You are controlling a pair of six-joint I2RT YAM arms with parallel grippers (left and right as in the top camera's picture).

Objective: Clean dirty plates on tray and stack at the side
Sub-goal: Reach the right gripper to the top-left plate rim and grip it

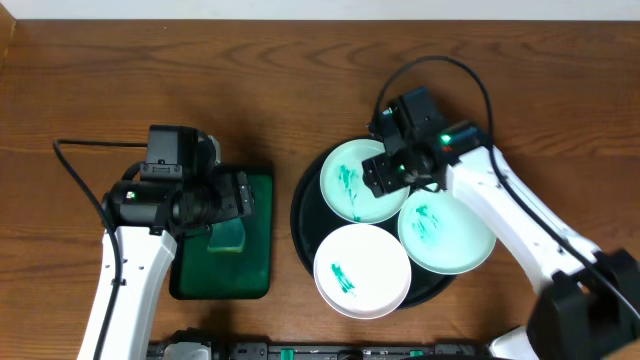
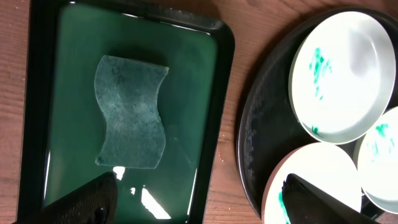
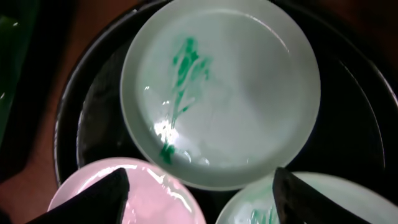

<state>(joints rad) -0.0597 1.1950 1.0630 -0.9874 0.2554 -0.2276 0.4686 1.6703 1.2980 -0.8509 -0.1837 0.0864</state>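
While three smeared plates (image 1: pixel 362 270) fill one black tray (image 1: pixel 304 225), one sponge (image 2: pixel 130 112) lies on one green tray (image 2: pixel 193 74); left gripper (image 2: pixel 199 196) and right gripper (image 3: pixel 199 190) gape, holding nothing.

We see white to pale-mint plates (image 1: pixel 362 272) with teal-green smears on a black tray (image 1: pixel 303 225). The rectangular tray (image 2: pixel 74 37) is dark green, sponge (image 2: pixel 130 112) mottled grey-green, table (image 1: pixel 300 80) brown wood grain.
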